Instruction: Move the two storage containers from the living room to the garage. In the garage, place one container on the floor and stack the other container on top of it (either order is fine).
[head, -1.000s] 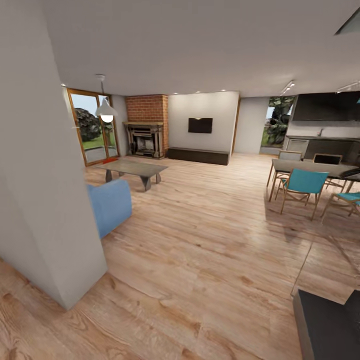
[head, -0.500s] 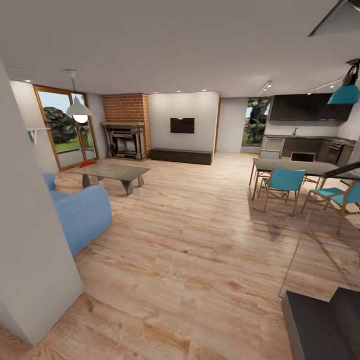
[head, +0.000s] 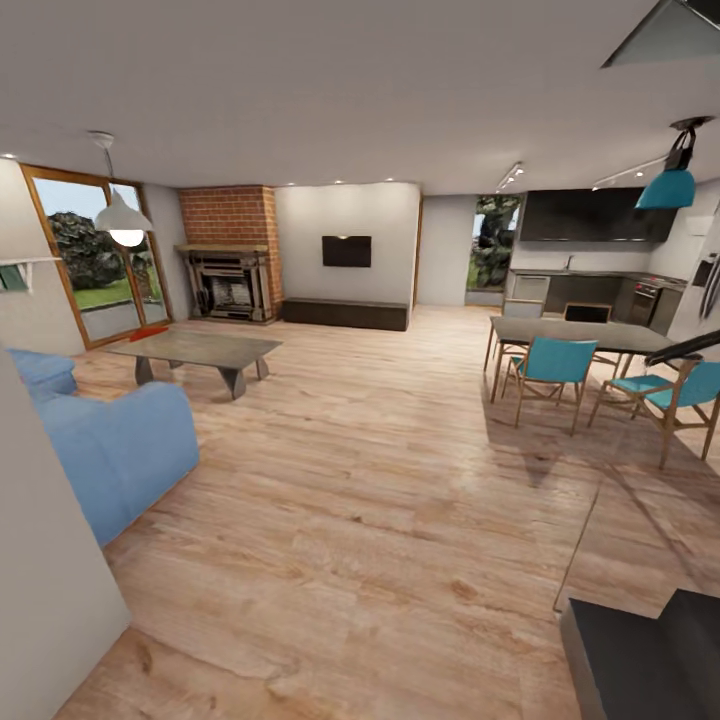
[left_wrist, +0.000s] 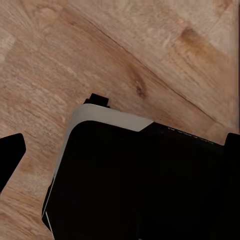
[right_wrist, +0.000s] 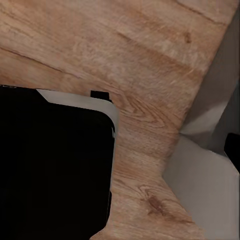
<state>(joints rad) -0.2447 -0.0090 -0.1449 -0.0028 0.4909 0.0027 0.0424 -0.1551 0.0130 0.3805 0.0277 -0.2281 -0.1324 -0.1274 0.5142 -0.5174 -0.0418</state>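
We see one likely sign of the two storage containers: a small red-orange sliver (head: 148, 332) on the floor past the far end of the coffee table (head: 195, 349), by the wood-framed glass doors (head: 88, 255). It is too small for us to say whether it is one bin or both. We judge the robot to be on its way across the living room toward it, which would explain why both arms hang low over the planks, not reaching out.

The left wrist view shows a dark, rounded body with a pale edge above the light wood plank floor (left_wrist: 125, 45), and the right wrist view much the same beside a grey-white wall corner (right_wrist: 210, 175). We cannot tell whether either gripper is released or clenched.

Around the table, the blue sofa (head: 115, 445) looks soft and rounded, the tabletop flat and faintly glossy. Beyond stand a rough brick fireplace (head: 230, 255) and, well apart to the side, teal chairs (head: 550, 365) on thin wooden legs.
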